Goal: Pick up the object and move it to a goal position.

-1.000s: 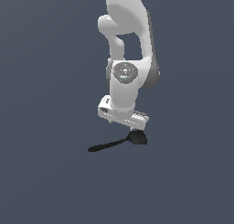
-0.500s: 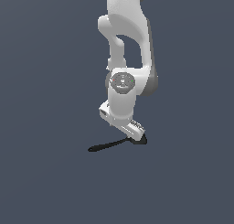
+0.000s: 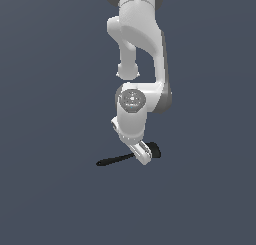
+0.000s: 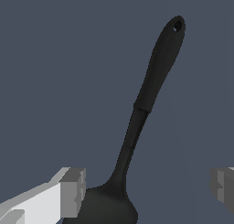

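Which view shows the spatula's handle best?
The wrist view: the spatula handle runs unobstructed to its hanging hole, between the open end effector fingers. In the exterior view the spatula is a thin dark sliver, its head partly hidden behind the end effector.

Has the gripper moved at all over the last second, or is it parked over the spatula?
Yes. The gripper has swung and dropped toward the spatula, which has stayed put; the wrist view shows its fingers open around the head.
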Controlling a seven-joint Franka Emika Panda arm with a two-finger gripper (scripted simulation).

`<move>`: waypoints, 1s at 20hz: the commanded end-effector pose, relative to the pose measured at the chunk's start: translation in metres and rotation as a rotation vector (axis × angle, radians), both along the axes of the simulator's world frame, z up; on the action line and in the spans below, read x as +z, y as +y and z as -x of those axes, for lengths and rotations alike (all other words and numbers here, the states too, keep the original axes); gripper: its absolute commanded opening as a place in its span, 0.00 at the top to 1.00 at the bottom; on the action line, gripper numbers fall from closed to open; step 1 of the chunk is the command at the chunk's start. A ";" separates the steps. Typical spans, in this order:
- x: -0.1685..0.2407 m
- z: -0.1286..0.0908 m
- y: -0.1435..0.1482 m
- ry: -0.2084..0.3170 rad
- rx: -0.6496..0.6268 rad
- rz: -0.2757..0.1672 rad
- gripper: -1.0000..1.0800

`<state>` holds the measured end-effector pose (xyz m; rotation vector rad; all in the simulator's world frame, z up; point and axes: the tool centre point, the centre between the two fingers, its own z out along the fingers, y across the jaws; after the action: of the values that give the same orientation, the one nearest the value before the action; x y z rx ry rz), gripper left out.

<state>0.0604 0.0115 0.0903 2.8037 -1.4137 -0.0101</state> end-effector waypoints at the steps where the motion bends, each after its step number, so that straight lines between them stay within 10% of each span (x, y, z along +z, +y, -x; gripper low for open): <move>1: -0.005 -0.003 -0.001 -0.001 -0.073 0.000 0.04; 20: -0.023 -0.014 -0.003 -0.006 -0.306 0.002 0.04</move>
<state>0.0744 0.0083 0.0672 2.5568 -1.8250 -0.0007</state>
